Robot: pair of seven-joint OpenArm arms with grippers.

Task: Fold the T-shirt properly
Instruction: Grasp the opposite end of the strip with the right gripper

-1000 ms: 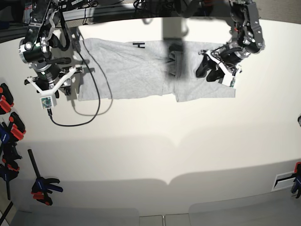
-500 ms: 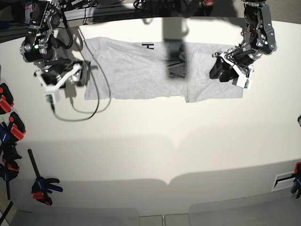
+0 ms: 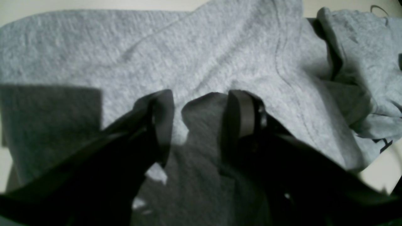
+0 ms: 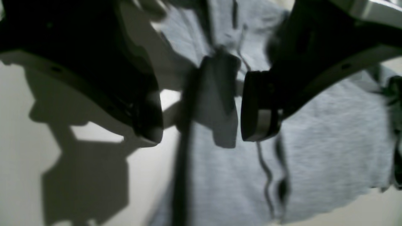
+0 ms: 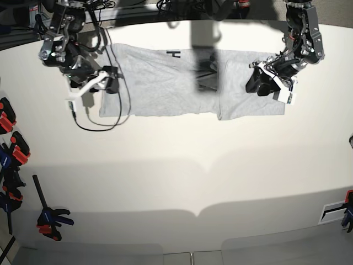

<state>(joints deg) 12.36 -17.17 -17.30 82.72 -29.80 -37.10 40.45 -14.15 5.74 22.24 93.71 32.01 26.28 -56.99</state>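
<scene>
T-shirt [image 5: 165, 83] lies flat-ish along the far edge of the table [image 5: 182, 165], spread sideways, nearer the far corners than the front. A bunched dark fold sits mid-shirt, and a scrap of black lettering peeks out at the far hem.

Left pincer [image 3: 201, 122] presses its tips down on the shirt end by the table's far corner on the left arm's side; jaws apart, nothing between them but bare fabric below. Right pincer [image 4: 201, 106] sits at the opposite shirt end, by the other far corner; jaws apart too, straddling the shirt's edge where cloth meets table. A black cable [image 5: 102, 118] loops from that arm over the shirt edge onto the table.

Handling guess: light, limp knit cotton, no stiffness, so it will sag and drag when lifted from one point. Surface looks fuzzy, not slippery; the pads should grip fine. Not fragile. Wrinkles and the middle bunch will likely travel with any pull.

Best hold, I judge: pinch at the outer edges or corners of each end, both arms together, catching all layers at the hem or seam instead of mid-panel. Watch the cable, it could snag the cloth.
</scene>
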